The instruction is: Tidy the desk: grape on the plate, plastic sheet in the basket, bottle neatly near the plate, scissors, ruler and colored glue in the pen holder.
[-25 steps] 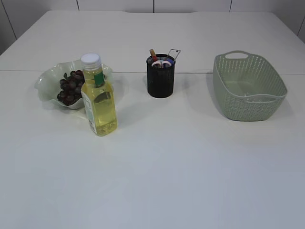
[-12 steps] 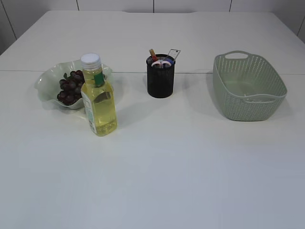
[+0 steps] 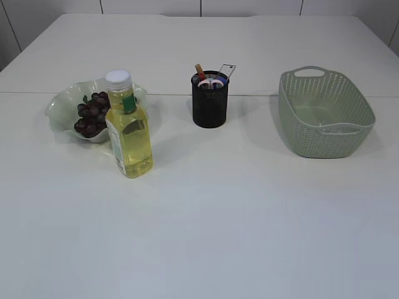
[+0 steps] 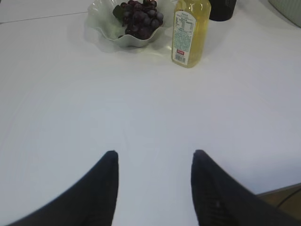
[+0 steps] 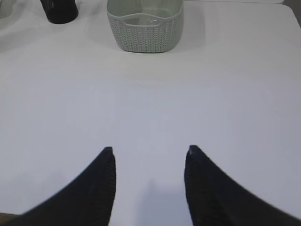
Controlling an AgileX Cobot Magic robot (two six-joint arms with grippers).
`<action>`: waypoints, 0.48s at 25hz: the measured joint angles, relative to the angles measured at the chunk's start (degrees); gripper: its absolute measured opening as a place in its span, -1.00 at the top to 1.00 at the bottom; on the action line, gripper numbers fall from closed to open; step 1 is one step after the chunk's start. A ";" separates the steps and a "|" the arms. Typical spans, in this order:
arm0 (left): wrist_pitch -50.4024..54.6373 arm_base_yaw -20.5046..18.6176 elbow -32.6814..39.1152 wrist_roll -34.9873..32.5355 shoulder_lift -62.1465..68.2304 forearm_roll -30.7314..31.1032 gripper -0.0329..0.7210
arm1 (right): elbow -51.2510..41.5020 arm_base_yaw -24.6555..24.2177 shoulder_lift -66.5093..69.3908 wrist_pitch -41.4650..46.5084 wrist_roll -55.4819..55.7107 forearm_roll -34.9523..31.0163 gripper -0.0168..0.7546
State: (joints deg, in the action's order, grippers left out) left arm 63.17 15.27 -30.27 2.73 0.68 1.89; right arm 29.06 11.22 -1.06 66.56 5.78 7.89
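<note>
Yellow bottle [image 3: 129, 132] beside grape plate [image 3: 62, 107]

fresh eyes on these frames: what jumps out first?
The clear plastic bottle of yellow liquid with a white cap stands upright at front left, just ahead of the wavy pale green plate heaped with dark purple grapes. A black mesh pen holder stuffed with items sits mid-table, and a pale green woven-look plastic basket sits to its right.

A white table [image 3: 249, 218] fills nearly every view, matte and evenly lit, with a faint seam running across its far half. Pale wall panels [image 3: 149, 6] with dark vertical joints rise behind it.
</note>
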 joint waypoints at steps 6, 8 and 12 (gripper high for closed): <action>0.00 -3.41 0.00 0.00 0.00 0.00 -0.02 | 0.00 -5.72 0.00 0.00 -0.10 0.00 -0.05; 0.00 -5.63 0.00 0.00 0.00 0.00 -0.02 | 0.00 -9.04 0.00 0.00 -0.10 0.00 -0.05; 0.00 -9.97 0.00 0.00 0.00 0.00 0.01 | 0.00 -14.69 0.00 0.00 -0.10 0.00 -0.05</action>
State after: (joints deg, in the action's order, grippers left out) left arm 63.17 5.30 -30.27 2.73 0.68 1.89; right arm 29.06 -3.47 -1.06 66.56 5.69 7.89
